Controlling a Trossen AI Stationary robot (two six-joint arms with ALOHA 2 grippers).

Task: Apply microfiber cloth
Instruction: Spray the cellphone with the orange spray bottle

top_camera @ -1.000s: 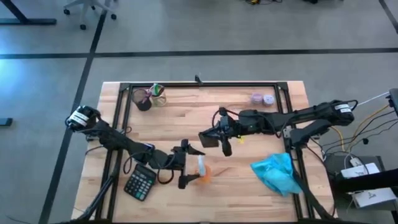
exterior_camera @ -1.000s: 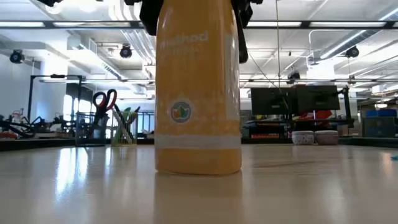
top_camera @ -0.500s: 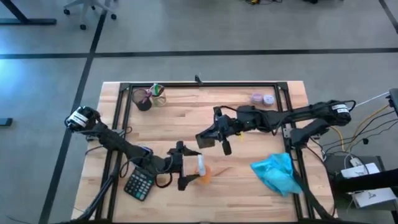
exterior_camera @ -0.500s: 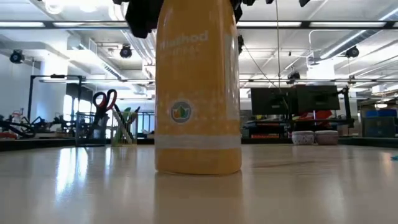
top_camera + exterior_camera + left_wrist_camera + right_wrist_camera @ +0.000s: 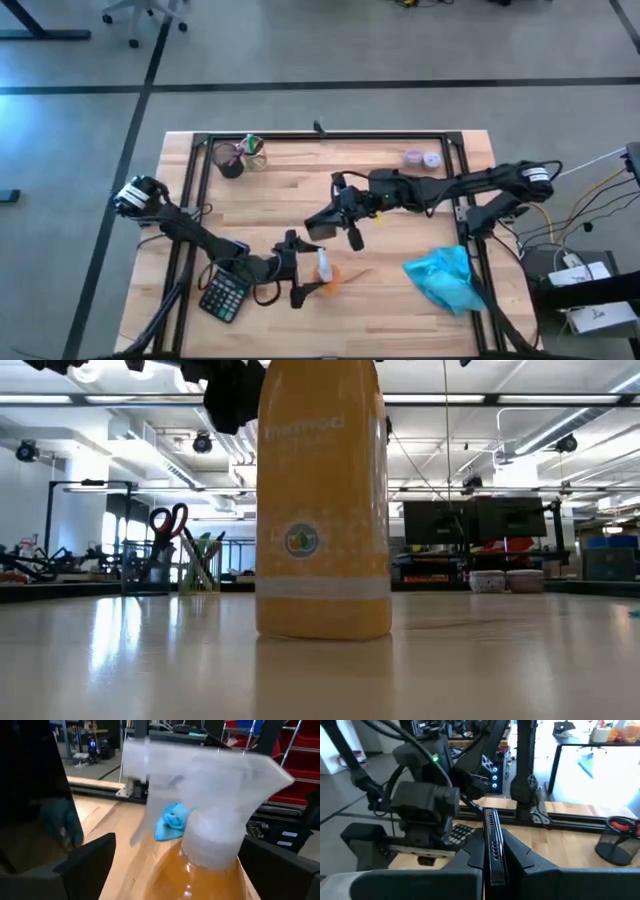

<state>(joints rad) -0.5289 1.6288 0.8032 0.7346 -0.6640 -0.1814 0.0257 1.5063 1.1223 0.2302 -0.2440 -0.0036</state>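
inspector a: since a second ago, the right gripper [image 5: 330, 224] has been carried closer to the orange bottle [image 5: 327, 278], with a thin black phone [image 5: 491, 845] seen clamped edge-on between its fingers. the bottle has been nudged slightly, judging by the low view.

inspector b: noted. the left gripper [image 5: 300, 272] is placed around the bottle, one finger to each side of it; whether it is actually gripped cannot be told.

inspector a: the microfiber cloth [image 5: 446, 277] is found well to the right of the bottle, near the table [image 5: 290, 190] edge, touched by neither arm.

inspector b: risks are recorded as follows. the bottle could be tipped if the left fingers are dragged sideways. the two arms are held close above the bottle, so a collision is judged possible.

inspector a: agreed. the phone could be dropped if the right arm were sent for the cloth, since no free gripper is available.
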